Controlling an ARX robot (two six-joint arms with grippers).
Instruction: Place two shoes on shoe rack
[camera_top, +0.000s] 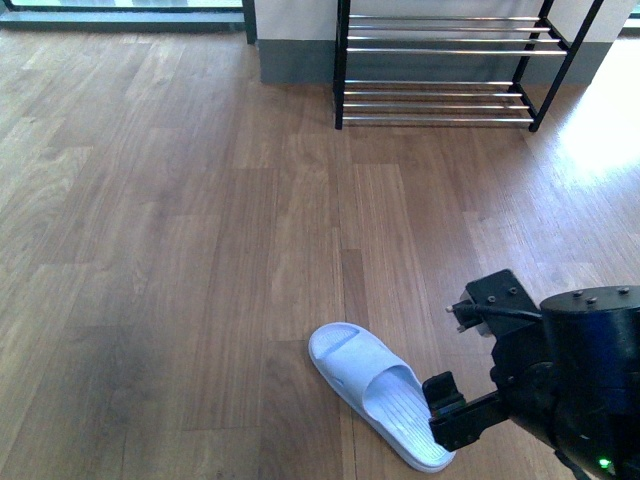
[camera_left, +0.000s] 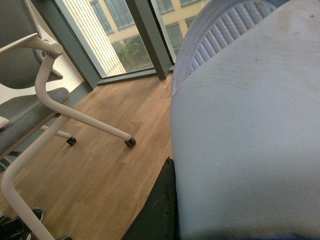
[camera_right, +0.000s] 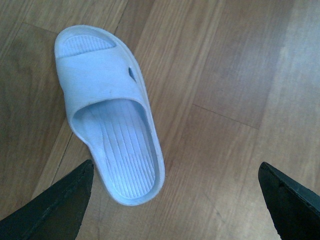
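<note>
Right gripper (camera_right: 175, 200) hangs low over the floor, jaws wide; the pale-blue slipper (camera_right: 107, 112) lies beneath, off-centre, heel beside one finger. Left gripper (camera_left: 167, 217) clamps a second slipper (camera_left: 240, 125).

shoe rack (camera_top: 440, 50) (upper part) off-frame

Slipper (camera_right: 105, 85) lies seemingly clear of spread end effector (camera_right: 175, 164).
</note>
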